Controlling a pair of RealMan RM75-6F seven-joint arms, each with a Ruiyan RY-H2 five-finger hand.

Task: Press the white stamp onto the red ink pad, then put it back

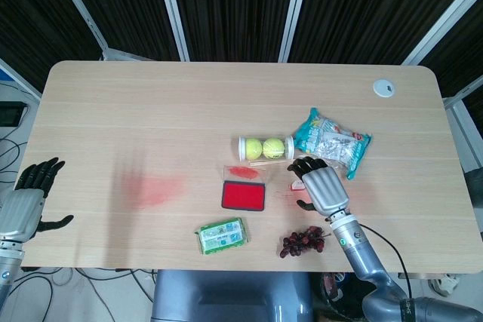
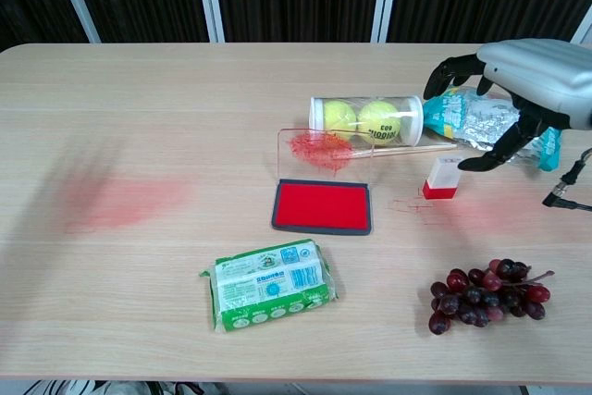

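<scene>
The white stamp (image 2: 442, 178), with a red base, stands upright on the table just right of the red ink pad (image 2: 324, 206). The pad's clear lid (image 2: 326, 156) is raised and smeared with red ink. My right hand (image 2: 529, 80) hovers above and to the right of the stamp with its fingers spread, and its thumb reaches close to the stamp without gripping it. In the head view the stamp (image 1: 296, 184) peeks out under the fingers of the right hand (image 1: 323, 188), beside the ink pad (image 1: 244, 195). My left hand (image 1: 32, 195) is held open above the table's left edge.
A clear tube of tennis balls (image 2: 368, 120) and a snack bag (image 2: 481, 117) lie behind the stamp. Grapes (image 2: 486, 293) sit near the front right, and a green packet (image 2: 270, 282) lies in front of the pad. A red smear (image 2: 120, 201) marks the table at left.
</scene>
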